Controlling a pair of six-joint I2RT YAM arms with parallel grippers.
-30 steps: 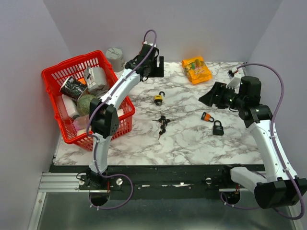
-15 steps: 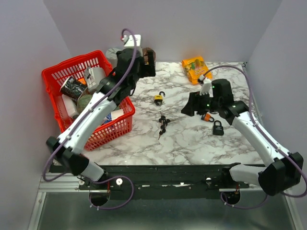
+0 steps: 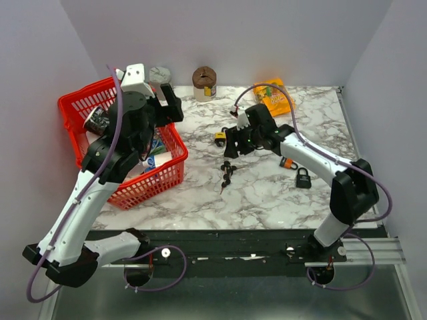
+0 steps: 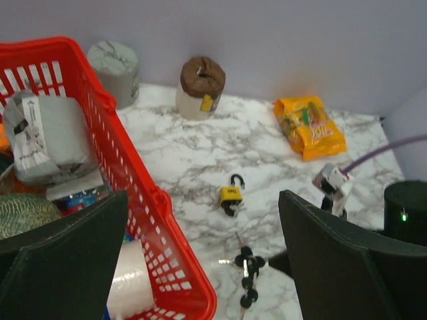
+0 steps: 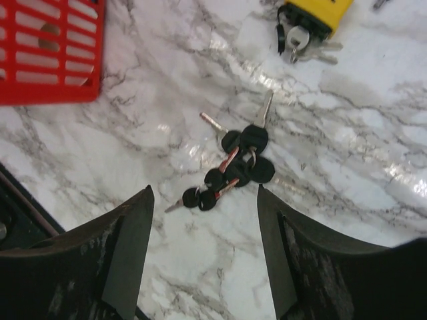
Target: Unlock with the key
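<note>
My right claw (image 5: 202, 193), jaws spread, hangs over the keys (image 5: 233, 167); yellow padlock (image 5: 313, 12) at 1 o'clock. My left claw (image 4: 203, 198), also spread, hangs by the basket (image 4: 143, 193).

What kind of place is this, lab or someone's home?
Most likely a lab robot cell: plain pale purple walls box in a marble-pattern table, with staged props on it, a red basket, padlocks and a bunch of keys.

The counter (image 3: 267, 197) is white marble with grey lines (like cracks). Plain pale purple walls (image 3: 280, 40) stand around it on three sides.
</note>
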